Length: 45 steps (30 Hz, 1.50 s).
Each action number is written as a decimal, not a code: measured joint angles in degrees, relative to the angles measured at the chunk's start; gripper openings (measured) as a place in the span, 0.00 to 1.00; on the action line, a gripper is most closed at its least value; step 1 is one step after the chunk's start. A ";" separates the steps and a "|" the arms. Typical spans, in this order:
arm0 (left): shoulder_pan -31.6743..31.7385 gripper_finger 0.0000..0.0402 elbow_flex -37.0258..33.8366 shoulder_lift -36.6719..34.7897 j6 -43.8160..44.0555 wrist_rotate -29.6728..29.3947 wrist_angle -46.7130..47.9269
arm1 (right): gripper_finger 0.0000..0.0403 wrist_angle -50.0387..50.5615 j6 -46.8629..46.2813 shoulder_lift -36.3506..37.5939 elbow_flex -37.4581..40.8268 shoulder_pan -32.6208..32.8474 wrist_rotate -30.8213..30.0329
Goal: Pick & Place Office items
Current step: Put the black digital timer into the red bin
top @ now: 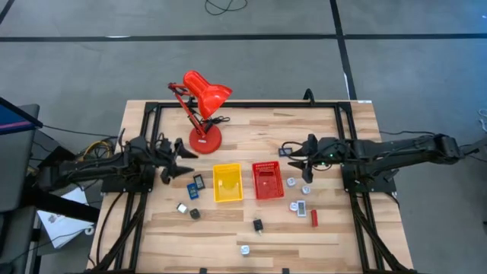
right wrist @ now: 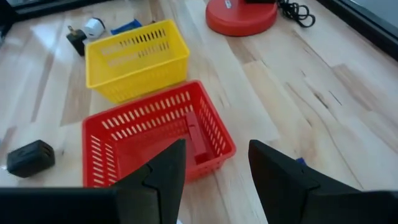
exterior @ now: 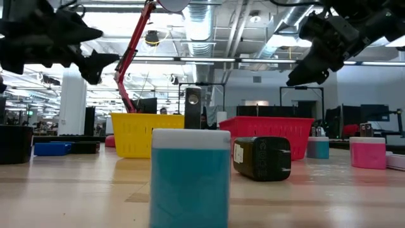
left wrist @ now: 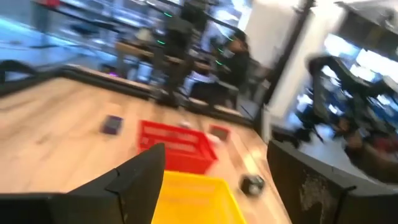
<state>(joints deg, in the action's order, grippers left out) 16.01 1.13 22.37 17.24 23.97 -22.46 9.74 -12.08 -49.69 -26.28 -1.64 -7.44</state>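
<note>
Left gripper (top: pixel 185 161) at 9 o'clock of yellow slotted plastic basket (top: pixel 227 183); fingers apart, nothing between. Right gripper (right wrist: pixel 211 180) at 1 to 2 o'clock of red slotted plastic basket (right wrist: pixel 155 140); fingers apart, empty.

Small office items (top: pixel 302 208) scattered at 3 to 8 o'clock of baskets; red flat piece (right wrist: pixel 198 142) inside red basket.

Risks:
- Descent near basket wall: finger catches rim, basket shifts.
- Tiny pieces: pinch slips, piece skids.
- Red desk lamp (top: pixel 201 106) at 12 o'clock: elbow strike.
</note>
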 joint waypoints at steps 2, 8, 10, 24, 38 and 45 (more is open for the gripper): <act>-3.03 0.66 0.41 1.06 -2.75 0.02 0.77 | 0.42 -0.13 0.00 -0.88 0.00 -0.02 -0.46; -12.18 0.62 6.56 6.16 -4.75 -5.01 12.59 | 0.42 -1.52 -0.01 -2.94 0.00 -0.04 -1.90; -15.12 0.61 10.01 7.93 -7.44 -12.28 23.45 | 0.42 -2.52 -0.02 -3.35 0.00 -0.04 -1.93; -23.96 0.60 17.53 23.43 -2.59 -40.37 37.71 | 0.42 -3.36 -0.65 -3.67 0.00 -0.04 -1.90; -23.96 0.63 17.53 28.32 1.05 -36.77 31.38 | 0.42 -3.37 -0.55 -3.67 0.00 -0.04 -1.90; -23.98 0.76 17.45 28.32 -3.23 -37.68 31.37 | 0.42 -3.37 -0.42 -3.67 0.00 -0.04 -1.90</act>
<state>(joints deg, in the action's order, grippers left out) -7.97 18.58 50.69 14.01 -13.72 8.91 6.37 -12.49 -53.36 -26.28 -1.67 -9.34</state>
